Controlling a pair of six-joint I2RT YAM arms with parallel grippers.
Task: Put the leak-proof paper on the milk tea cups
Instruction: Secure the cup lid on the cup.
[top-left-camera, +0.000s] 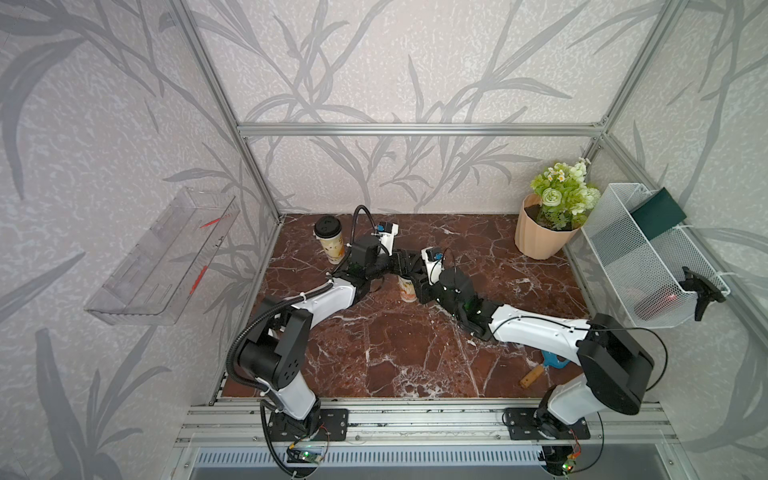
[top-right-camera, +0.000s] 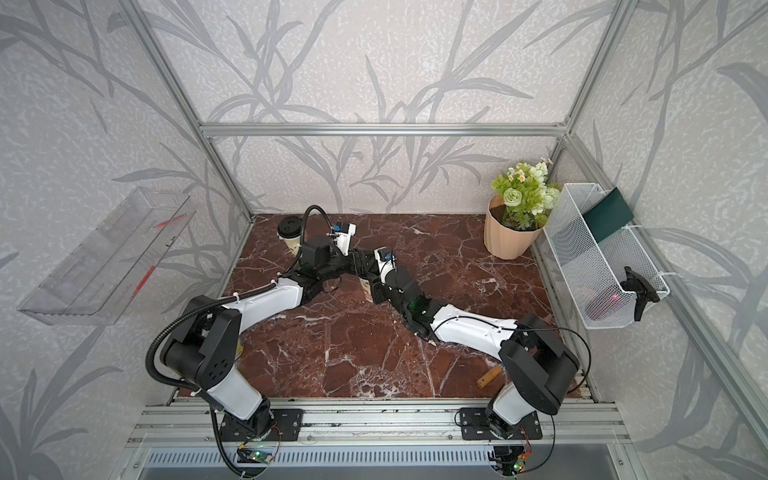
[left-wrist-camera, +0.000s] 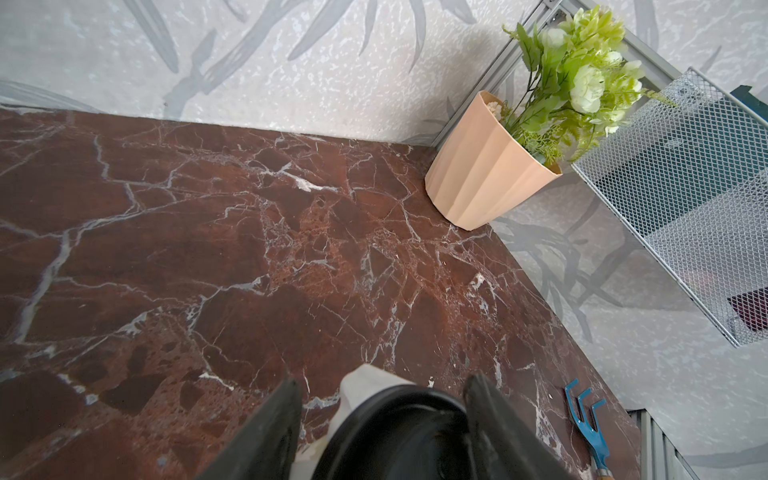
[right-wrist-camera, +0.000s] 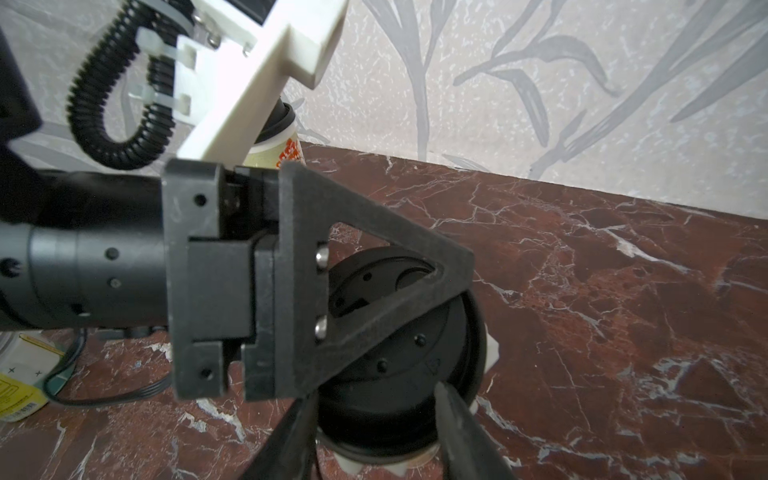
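One milk tea cup stands mid-table under both grippers, and only its lower side shows in both top views. A black lid sits on its mouth. Leak-proof paper pokes out whitish from under the lid rim, also showing as paper in the right wrist view. My left gripper is open astride the lid, with a gap at one finger. My right gripper has its fingers apart at the lid's near rim. A second cup with a black lid stands at the back left.
A peach flower pot with green flowers stands at the back right. A white mesh basket hangs on the right wall. A blue hand rake lies under the right arm. A clear shelf hangs on the left wall.
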